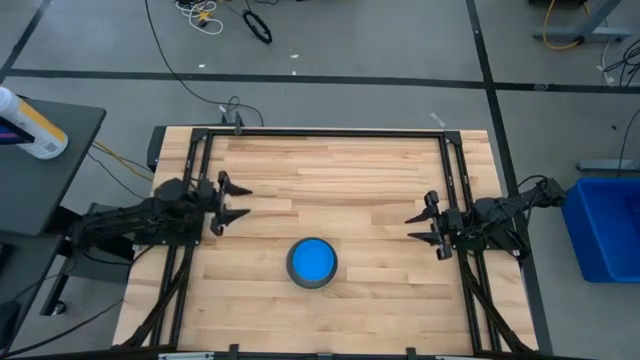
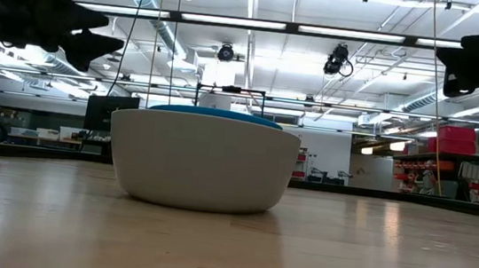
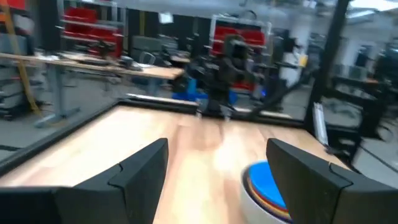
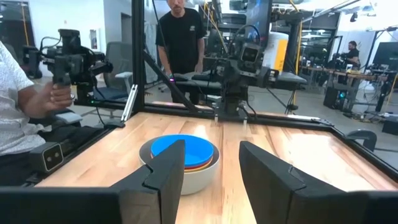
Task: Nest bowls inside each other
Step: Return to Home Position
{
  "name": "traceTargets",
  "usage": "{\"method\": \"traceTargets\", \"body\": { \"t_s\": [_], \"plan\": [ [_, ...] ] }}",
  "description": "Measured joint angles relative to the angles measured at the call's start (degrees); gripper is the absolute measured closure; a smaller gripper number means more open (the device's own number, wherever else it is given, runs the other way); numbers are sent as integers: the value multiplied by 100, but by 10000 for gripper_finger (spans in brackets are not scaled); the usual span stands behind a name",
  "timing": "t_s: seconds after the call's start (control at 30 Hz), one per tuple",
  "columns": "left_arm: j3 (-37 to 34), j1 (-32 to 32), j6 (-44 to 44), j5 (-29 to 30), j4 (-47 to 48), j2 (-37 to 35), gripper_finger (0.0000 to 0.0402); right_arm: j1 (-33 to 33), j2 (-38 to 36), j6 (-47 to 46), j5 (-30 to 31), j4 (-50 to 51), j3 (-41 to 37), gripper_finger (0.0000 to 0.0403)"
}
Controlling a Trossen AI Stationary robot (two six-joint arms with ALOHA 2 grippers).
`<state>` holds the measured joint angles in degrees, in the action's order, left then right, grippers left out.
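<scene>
The bowls stand nested as one stack (image 1: pixel 312 262) near the table's front middle. The white bowl (image 2: pixel 203 161) is outermost and rests on its base on the wood. A light blue bowl (image 4: pixel 183 149) lies on top, with red and yellow rims showing just under it. My left gripper (image 1: pixel 240 201) hovers open at the table's left side, pointing level toward the middle, and the stack (image 3: pixel 267 186) is off to one side of its fingers. My right gripper (image 1: pixel 412 228) hovers open at the right side, facing the stack (image 4: pixel 183 158) from a distance.
A black metal frame (image 1: pixel 330 132) runs around the table's edges. A blue bin (image 1: pixel 605 225) stands off the right edge. A bottle (image 1: pixel 30 125) stands on a side table at the left. Two people (image 4: pixel 183 37) are beyond the table's left side.
</scene>
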<state>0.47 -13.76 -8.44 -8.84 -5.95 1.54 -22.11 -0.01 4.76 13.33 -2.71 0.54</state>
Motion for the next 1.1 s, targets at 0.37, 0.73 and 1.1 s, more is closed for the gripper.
{"method": "traceTargets", "body": {
  "t_s": [0.37, 0.73, 1.1],
  "plan": [
    [0, 822, 266, -611, 198, 68, 124, -4, 0, 129, -39, 3, 0, 241],
    [2, 1933, 491, 940, 459, 180, 124, -4, 44, 192, -47, 3, 0, 238],
    [-4, 1991, 655, 1106, 400, 179, 124, -4, 564, -278, -47, 4, 0, 240]
  ]
}}
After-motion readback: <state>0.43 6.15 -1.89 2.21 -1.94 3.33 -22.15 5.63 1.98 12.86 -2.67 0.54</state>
